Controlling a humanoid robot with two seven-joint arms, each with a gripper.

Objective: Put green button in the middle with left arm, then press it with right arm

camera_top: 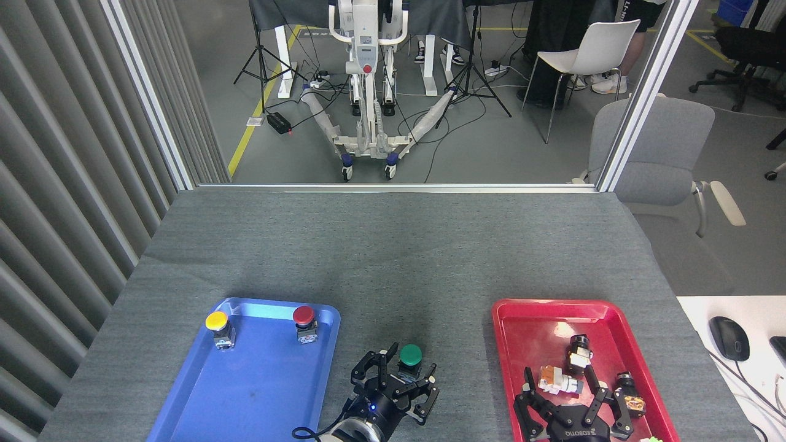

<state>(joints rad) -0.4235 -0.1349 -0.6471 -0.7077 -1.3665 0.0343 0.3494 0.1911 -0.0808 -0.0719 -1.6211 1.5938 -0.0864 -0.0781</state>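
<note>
Green button upright on grey cloth, between spread fingers of left gripper; right gripper splayed, empty, over red tray.

Three buttons: green, yellow, red. Two trays: blue, red. Two tools: left, right.

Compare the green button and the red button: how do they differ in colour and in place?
The green button has a green cap; the red button has a red one. The green button stands on the grey table cloth between the left gripper's fingers; the red button stands untouched in the blue tray. Both stand upright on small boxy bases.
</note>
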